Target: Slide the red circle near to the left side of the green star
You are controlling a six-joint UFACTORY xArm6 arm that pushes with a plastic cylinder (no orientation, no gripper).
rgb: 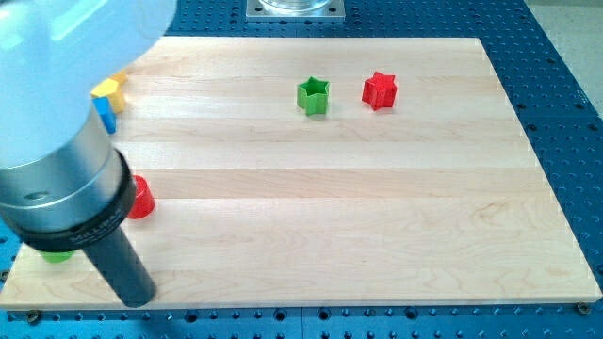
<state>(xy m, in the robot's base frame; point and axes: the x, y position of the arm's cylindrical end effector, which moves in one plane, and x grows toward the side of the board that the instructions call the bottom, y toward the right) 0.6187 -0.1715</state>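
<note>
The red circle (141, 198) lies near the board's left edge, partly hidden behind my arm. The green star (314, 95) sits near the view's top, a little right of centre, far up and to the right of the red circle. My tip (138, 299) rests near the board's bottom-left edge, below the red circle and apart from it.
A red star (380, 90) lies just right of the green star. A yellow block (109, 90) and a blue block (105, 119) peek out beside the arm at top left. A green block (57, 254) shows under the arm at bottom left. The wooden board (377, 235) sits on a blue perforated table.
</note>
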